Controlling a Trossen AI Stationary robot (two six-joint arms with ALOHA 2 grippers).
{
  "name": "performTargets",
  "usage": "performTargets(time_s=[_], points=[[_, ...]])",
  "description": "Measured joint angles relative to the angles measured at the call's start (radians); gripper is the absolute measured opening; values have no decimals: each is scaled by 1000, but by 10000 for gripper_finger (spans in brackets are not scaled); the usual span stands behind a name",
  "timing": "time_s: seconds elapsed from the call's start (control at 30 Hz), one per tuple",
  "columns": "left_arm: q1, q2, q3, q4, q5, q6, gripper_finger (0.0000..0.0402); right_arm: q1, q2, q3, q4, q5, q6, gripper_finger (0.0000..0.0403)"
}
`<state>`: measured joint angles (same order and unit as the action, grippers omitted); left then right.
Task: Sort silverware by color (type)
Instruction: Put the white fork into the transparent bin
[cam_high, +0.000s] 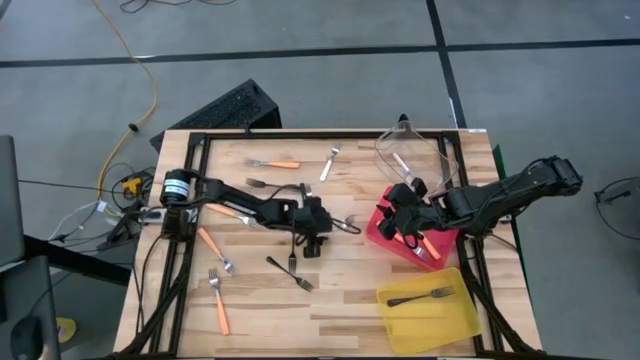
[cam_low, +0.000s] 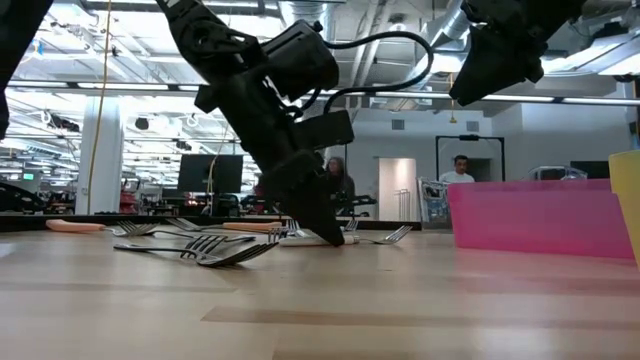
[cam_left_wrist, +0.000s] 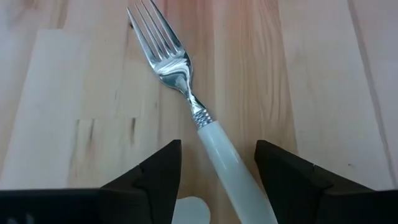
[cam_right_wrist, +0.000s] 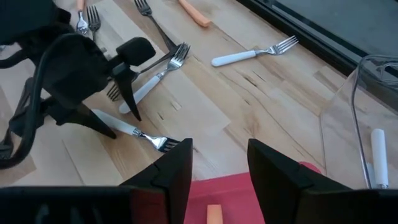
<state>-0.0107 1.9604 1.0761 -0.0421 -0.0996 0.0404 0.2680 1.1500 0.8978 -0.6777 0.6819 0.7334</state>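
A fork with a pale white handle and metal head (cam_left_wrist: 214, 146) lies flat on the table near its middle (cam_high: 346, 222). My left gripper (cam_left_wrist: 217, 180) is open and points steeply down over it, one finger on each side of the handle without touching it, tips close to the table (cam_low: 328, 232). My right gripper (cam_right_wrist: 219, 165) hangs open and empty above the red bin (cam_high: 383, 233), where an orange handle (cam_right_wrist: 214, 214) shows. Other forks lie scattered: orange-handled ones (cam_high: 215, 250), a black one (cam_high: 290, 270), a white-handled one (cam_high: 330, 162).
A yellow bin (cam_high: 455, 322) at the near right holds a black fork (cam_high: 420, 296). A clear bin (cam_high: 420, 150) at the far right holds a white-handled fork (cam_right_wrist: 379, 148). More forks lie close behind the left gripper (cam_right_wrist: 155, 74). Bare wood lies between the gripper and the yellow bin.
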Motion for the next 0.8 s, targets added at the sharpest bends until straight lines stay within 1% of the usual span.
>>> performTargets(time_s=[0.17, 0.27, 0.37, 0.53, 0.57, 0.8], points=[[-15, 19, 3, -1, -21, -41, 192, 0, 0, 0, -1, -1, 0, 178], [-17, 31, 5, -25, -46, -82, 170, 0, 0, 0, 1, -2, 0, 178], [-17, 33, 6, -42, -52, -122, 126, 0, 0, 0, 1, -2, 0, 178], [-17, 34, 6, -54, -53, -146, 29, 0, 0, 0, 2, -2, 0, 178], [-17, 34, 6, -55, -55, -149, 24, 0, 0, 0, 2, -2, 0, 178], [-22, 11, 1, -50, -71, -151, 24, 0, 0, 0, 6, -2, 0, 178]])
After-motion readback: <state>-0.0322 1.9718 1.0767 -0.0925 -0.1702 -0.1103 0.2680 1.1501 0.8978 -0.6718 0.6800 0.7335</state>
